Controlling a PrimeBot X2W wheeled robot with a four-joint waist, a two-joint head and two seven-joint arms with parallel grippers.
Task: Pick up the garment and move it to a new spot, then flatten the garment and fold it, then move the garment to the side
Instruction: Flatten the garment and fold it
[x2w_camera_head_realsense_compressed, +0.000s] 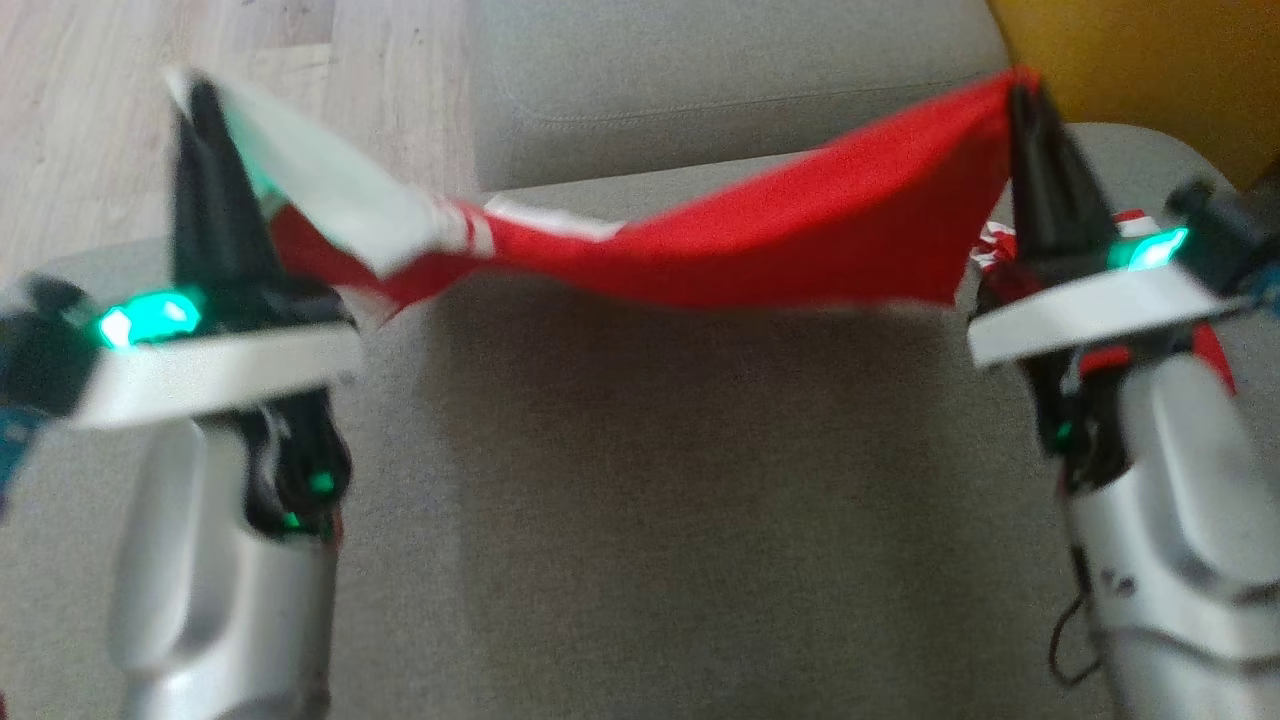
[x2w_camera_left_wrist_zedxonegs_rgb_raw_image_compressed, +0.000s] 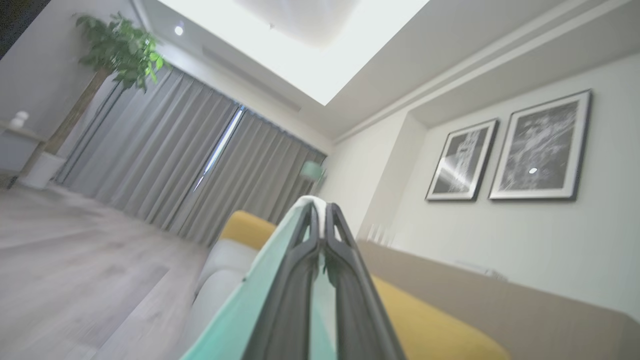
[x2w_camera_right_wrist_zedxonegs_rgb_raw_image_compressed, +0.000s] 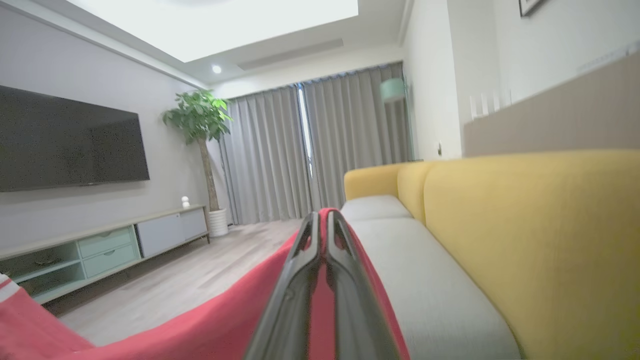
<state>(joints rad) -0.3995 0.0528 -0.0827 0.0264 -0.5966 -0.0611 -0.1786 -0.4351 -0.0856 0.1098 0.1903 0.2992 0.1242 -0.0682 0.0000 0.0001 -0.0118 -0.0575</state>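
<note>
While sagging between them, the soft red garment (x2w_camera_head_realsense_compressed: 780, 230) is clamped by the left tool (x2w_camera_head_realsense_compressed: 200, 95), at pale fabric, and right tool (x2w_camera_head_realsense_compressed: 1022, 88).

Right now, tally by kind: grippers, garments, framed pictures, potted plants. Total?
Grippers: 2, left gripper and right gripper, each shut on the cloth
garments: 2, one red and white, hanging between them, another red and white, lying on the sofa by the right arm
framed pictures: 2
potted plant: 1
Total: 7

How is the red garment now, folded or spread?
Spread: the garment hangs stretched between the left gripper and right gripper, sagging mid-air above the sofa seat.
</note>
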